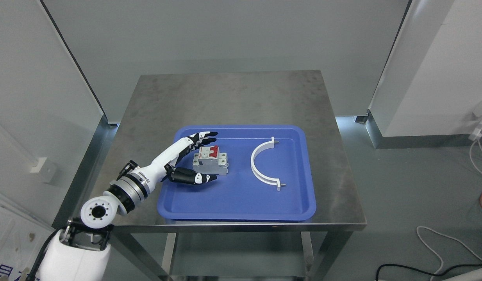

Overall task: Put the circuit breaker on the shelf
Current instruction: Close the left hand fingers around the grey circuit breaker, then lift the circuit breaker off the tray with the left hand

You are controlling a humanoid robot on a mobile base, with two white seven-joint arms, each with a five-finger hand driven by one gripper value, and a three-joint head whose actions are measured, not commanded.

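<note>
The left hand [188,158] reaches over the blue tray [237,203] on the metal table [225,93]; its fingers are spread wide around the circuit breaker [210,160], thumb in front, fingers behind; it has no tight grip on it; a white half ring [262,164] lies nearby.

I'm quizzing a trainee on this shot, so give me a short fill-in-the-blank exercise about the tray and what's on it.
1. The breaker and the white bracket both lie in a tray coloured ____.
2. The breaker's switches are coloured ____.
3. The hand beside the breaker is the robot's ____ hand.
4. The tray rests on a ____ table.

Missing words: blue; red; left; metal
</note>
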